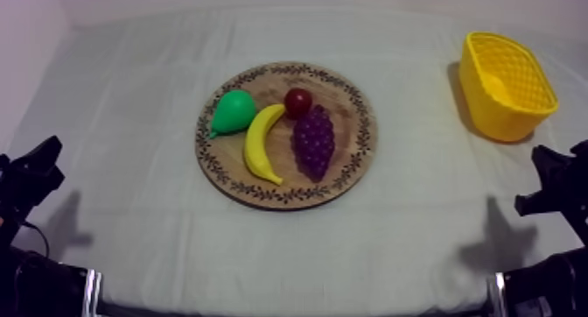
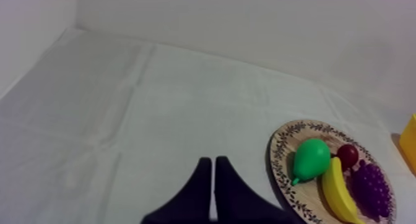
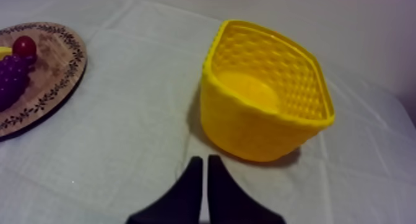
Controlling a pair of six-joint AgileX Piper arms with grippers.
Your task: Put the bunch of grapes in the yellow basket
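A purple bunch of grapes point(image 1: 313, 143) lies on the right half of the round wooden board point(image 1: 360, 154), mid-table. The yellow basket point(image 1: 507, 84) stands empty at the far right. My left gripper point(image 1: 39, 163) is raised at the left edge, far from the board. Its fingers point(image 2: 212, 177) lie together as a narrow wedge over bare cloth, with the grapes point(image 2: 371, 189) and board point(image 2: 281, 158) off to one side. My right gripper point(image 1: 549, 176) is raised at the right edge, just in front of the basket point(image 3: 266, 103), shut point(image 3: 202, 171) on nothing. The grapes point(image 3: 11, 81) lie far off on the board point(image 3: 52, 84).
On the board with the grapes lie a green pear point(image 1: 232, 112), a banana point(image 1: 260, 144) and a small red fruit point(image 1: 298, 102). Grey-white cloth point(image 1: 420, 242) surrounds the board, with open room between board and basket.
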